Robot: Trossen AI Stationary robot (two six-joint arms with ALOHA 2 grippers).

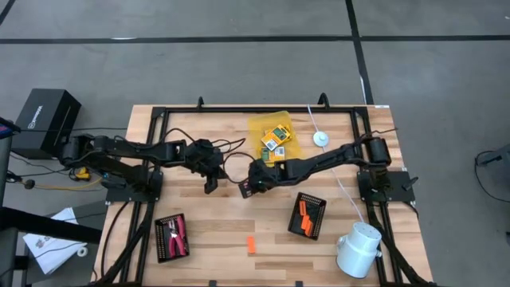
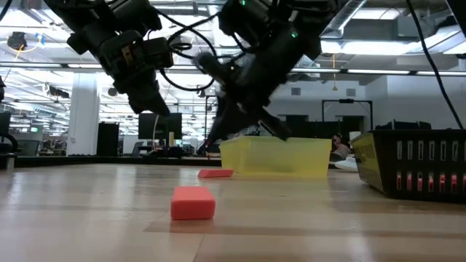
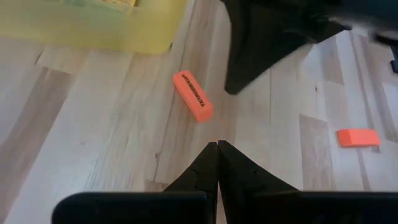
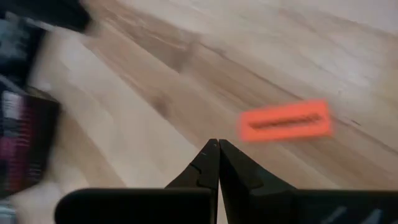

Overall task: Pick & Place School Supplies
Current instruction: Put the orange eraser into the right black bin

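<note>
Surface [image 1: 215,239]: wooden, carries all trays.
Yellow tray [image 1: 256,127], far centre: holds card boxes [image 1: 276,139].
Black tray [image 1: 316,203], my right: orange sticks [image 1: 304,215] inside, judged sorted.
Second black tray [image 1: 162,229], my left: red-handled tool [image 1: 173,233] inside.
My left gripper [image 1: 209,187]: mid-surface, raised, jaws together, empty.
My right gripper [image 1: 246,190]: just beside it, jaws together, nothing held.
Loose orange stick [image 3: 192,95]: on surface by yellow tray, under my grippers.
Another stick [image 1: 250,245]: near front edge.
Judgement: task well along; two sticks left.
</note>
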